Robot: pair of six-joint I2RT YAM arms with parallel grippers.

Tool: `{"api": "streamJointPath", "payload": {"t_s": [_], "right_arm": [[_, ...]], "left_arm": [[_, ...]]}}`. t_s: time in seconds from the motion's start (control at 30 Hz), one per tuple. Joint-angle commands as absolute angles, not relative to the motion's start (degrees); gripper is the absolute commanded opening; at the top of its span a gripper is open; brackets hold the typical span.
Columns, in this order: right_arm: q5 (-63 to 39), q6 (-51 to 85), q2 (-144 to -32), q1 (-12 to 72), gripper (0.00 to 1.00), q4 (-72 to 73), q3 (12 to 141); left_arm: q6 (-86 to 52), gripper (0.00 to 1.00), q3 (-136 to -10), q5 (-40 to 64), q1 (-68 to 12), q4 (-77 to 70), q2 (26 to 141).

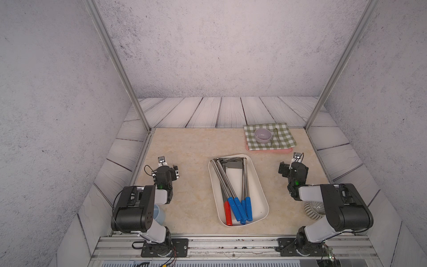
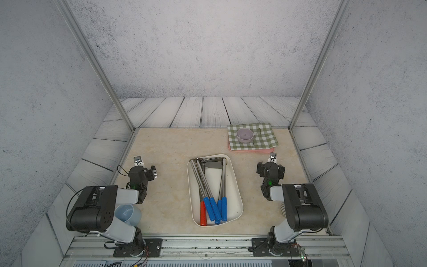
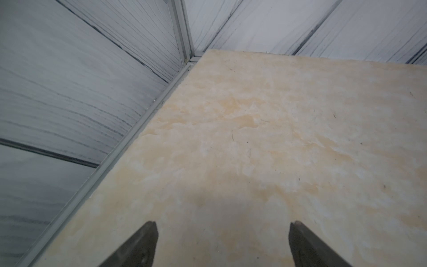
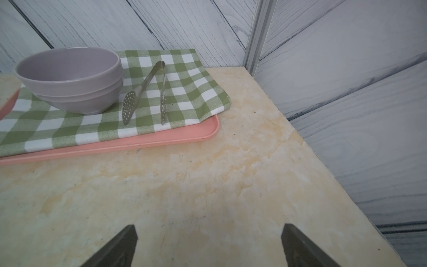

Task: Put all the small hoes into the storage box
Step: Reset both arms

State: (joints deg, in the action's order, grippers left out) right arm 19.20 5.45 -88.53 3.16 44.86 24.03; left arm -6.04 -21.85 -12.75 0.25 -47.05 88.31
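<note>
Five small hoes (image 1: pixel 224 180) lay bundled in the storage box (image 1: pixel 262 189) at the middle of the table (image 1: pixel 184 161), steel shafts crossing, bent heads (image 1: pixel 231 164) packed against the far end and plastic grips at the near end, four blue grips (image 1: pixel 242 209) and one red grip (image 1: pixel 228 213); none lay outside the box, so the task looked complete, though which tool was the hoe meant could not be told. The left gripper (image 3: pixel 223 225) hung over bare table to the left of the box, jaws spread wide and holding nothing; the right gripper (image 4: pixel 209 227) stood spread and empty to the right, well apart from the box. By their looks, each hoe would handle as stiff and fairly light but head-heavy; the polished shaft would likely slip between the pads, so the plastic grip, or the shaft just beyond it, seemed the better hold; lifting one risked dragging its crossed neighbours along. At the far right a pink tray (image 4: pixel 161 143) carried a green checked cloth (image 4: pixel 196 92), an empty lilac bowl (image 4: pixel 69 78) and steel tongs (image 4: pixel 143 85) with perforated tips just beside the bowl; a pale blue cup (image 2: pixel 128 213) sat half hidden under the left arm at the near left; a ribbed grey-and-white vessel (image 1: pixel 310 208) showed beneath the right arm, its contents hidden.
</note>
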Motion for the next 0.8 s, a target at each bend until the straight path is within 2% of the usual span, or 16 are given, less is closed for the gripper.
{"api": "streamJointPath", "payload": {"t_s": [0.0, 0.13, 0.77], "right_arm": [[18.38, 5.64, -88.24, 3.07, 0.99, 45.72, 24.5], [18.37, 5.68, -88.28, 3.06, 0.99, 45.7, 24.51], [18.37, 5.71, -88.24, 3.04, 0.99, 45.58, 24.57]], "left_arm": [[-4.63, 1.0, -23.18, -11.52, 0.44, -50.73, 88.32], [-5.04, 1.0, -24.79, -11.99, 0.19, -44.89, 86.73], [-4.66, 1.0, -25.14, -12.93, -0.21, -44.82, 87.01]]}}
